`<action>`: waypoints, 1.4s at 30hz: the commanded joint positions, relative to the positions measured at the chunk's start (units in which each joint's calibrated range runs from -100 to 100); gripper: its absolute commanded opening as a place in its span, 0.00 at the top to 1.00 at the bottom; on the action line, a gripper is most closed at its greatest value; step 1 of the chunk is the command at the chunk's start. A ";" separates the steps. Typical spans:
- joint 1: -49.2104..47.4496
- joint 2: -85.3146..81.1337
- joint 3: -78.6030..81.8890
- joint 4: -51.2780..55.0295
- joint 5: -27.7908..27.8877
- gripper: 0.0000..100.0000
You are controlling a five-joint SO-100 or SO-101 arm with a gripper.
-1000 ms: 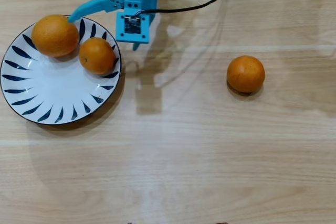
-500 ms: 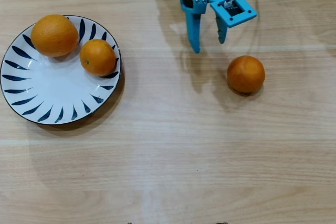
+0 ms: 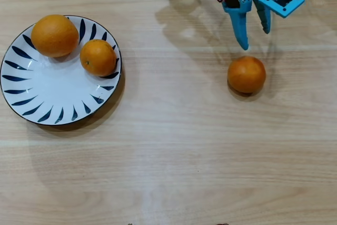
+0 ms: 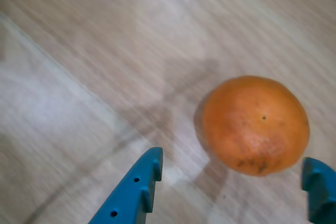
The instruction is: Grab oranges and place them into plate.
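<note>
Two oranges lie on the blue-and-white plate (image 3: 47, 90) at the left of the overhead view: a larger one (image 3: 55, 36) at its upper left and a smaller one (image 3: 98, 57) beside it. A third orange (image 3: 246, 74) rests alone on the wooden table at the right. My blue gripper (image 3: 255, 38) hangs open just above that orange in the picture, fingers pointing toward it, not touching. In the wrist view the orange (image 4: 254, 124) lies ahead between the two blue fingertips (image 4: 137, 182), nearer the right one.
A light wooden table (image 3: 174, 151) fills both views. The arm's body and black cable sit at the top edge of the overhead view, above the gripper.
My gripper has swung from the plate's upper rim rightward across the table to just behind the lone orange. The oranges and plate have not moved.
</note>
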 commanded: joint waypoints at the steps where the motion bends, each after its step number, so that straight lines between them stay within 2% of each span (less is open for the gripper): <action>1: -2.18 1.43 -1.13 -6.53 -0.21 0.62; 5: -2.34 4.13 -1.13 -11.60 -0.53 0.58; 11: -1.05 13.94 -3.76 -13.83 -5.23 0.57; 23: 2.26 29.58 -17.16 -13.15 -5.44 0.57; 40: 4.44 34.73 -18.06 -13.15 -6.17 0.58; 42: 4.44 34.73 -18.06 -13.15 -6.17 0.61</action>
